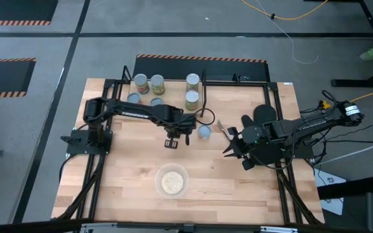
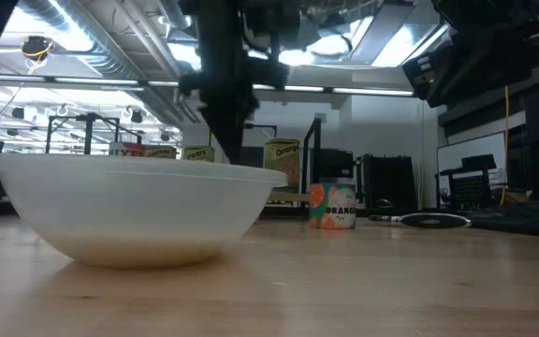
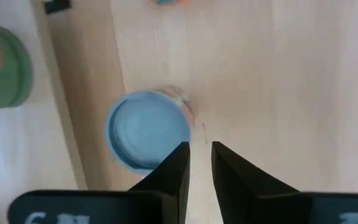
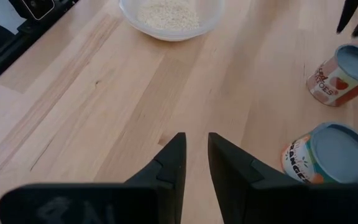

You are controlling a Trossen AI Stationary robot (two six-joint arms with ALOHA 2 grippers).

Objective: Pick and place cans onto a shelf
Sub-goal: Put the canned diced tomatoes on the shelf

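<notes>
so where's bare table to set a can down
Bare wood lies between the bowl of grain and the table's left edge, and along the near edge right of the bowl. It is crowded at the far side around the cans and shelf.

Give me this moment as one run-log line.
left gripper: empty, jaws slightly apart, over the table beside a blue-topped can | right gripper: empty, waiting over the table | cans on shelf: several

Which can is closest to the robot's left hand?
The blue-topped tomatoes can standing on the table, just below the left hand. The orange can stands farther right, and the other cans are grouped farther back, on and around the shelf.
</notes>
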